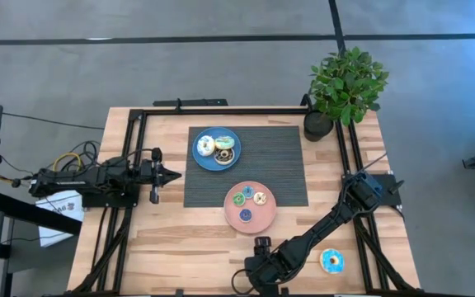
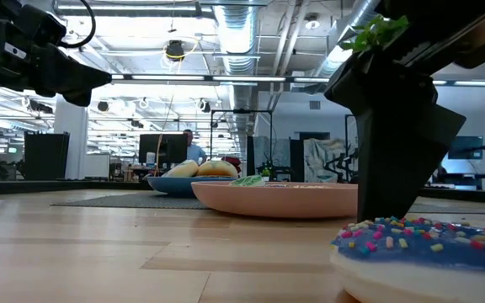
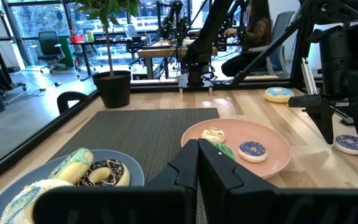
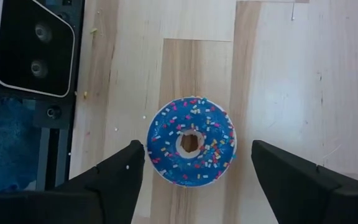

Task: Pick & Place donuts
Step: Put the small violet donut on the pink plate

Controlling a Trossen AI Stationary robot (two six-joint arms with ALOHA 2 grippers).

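My right gripper (image 4: pixel 197 146) is open near the table's near edge, pointing down. Its fingers stand on either side of a blue sprinkled donut (image 4: pixel 191 142) lying flat on the wood, without touching it. The arm hides this donut in the high view. A teal donut (image 1: pixel 331 261) lies to its right. A blue plate (image 1: pixel 217 148) holds three larger donuts, and a pink plate (image 1: pixel 251 206) holds four small ones. My left gripper (image 1: pixel 177 173) is shut and hovers left of the blue plate.
A dark ribbed mat (image 1: pixel 283 165) lies under both plates. A potted plant (image 1: pixel 345 87) stands at the far right corner. A black camera box (image 4: pixel 33 50) sits at the near edge beside the blue donut. Black frame rails (image 1: pixel 130 148) run along the table's sides.
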